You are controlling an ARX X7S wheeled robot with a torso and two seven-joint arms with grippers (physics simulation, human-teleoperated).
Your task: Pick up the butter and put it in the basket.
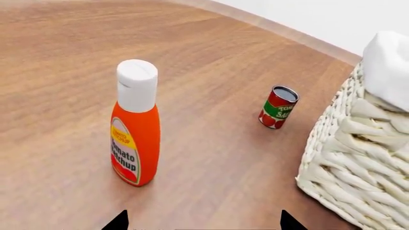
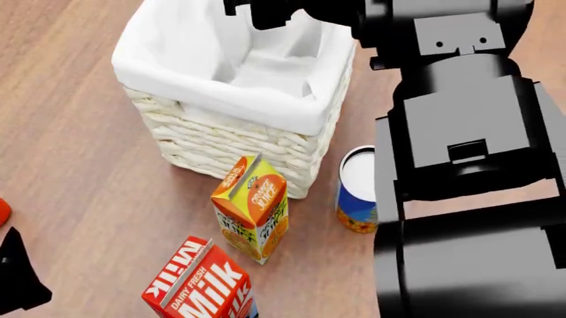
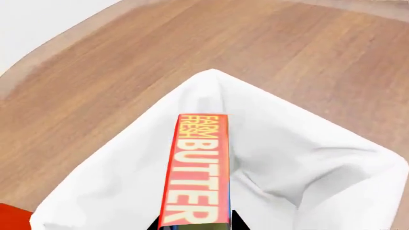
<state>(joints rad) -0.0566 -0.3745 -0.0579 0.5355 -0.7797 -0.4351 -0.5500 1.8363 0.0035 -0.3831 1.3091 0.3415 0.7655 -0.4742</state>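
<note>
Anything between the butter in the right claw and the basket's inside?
No. In the right wrist view the butter hangs over the basket with only white liner cloth beneath it.

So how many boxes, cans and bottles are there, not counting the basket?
Cartons: 2, the juice carton and the milk carton
Cans: 2, the tomato sauce can and the blue can
Bottles: 1, the ketchup bottle
Butter boxes: 1, the butter
Total: 6
</note>
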